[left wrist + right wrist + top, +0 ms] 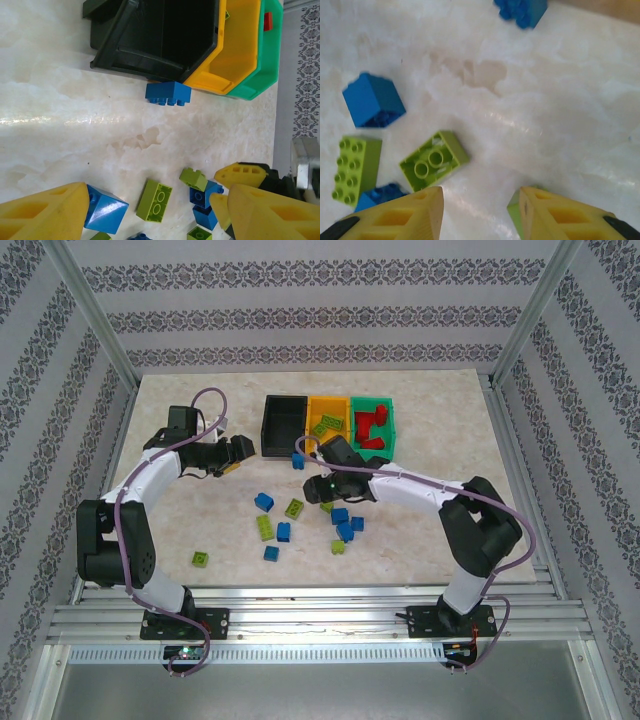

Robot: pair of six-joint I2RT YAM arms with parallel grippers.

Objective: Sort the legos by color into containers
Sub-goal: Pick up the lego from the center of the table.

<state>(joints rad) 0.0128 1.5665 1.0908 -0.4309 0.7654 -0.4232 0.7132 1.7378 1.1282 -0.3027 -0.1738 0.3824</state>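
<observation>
The left arm [135,540] reaches from the near-left corner of the counter [445,435] toward its far edge. Its tool [238,452] is spread and empty, just short of the black bin [267,422]. The right arm [420,492] folds across to mid-counter, its tool [480,194] spread above the loose legos [283,532], pinching nothing. A lime brick [434,161] lies underside-up, its long axis slanted. A blue brick [168,93] lies along the black bin's near wall. The orange-yellow bin [328,400] and green bin [391,425] continue the row rightward. Bare counter lies at both side edges.

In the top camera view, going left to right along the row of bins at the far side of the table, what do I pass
black bin → orange-yellow bin → green bin
</observation>
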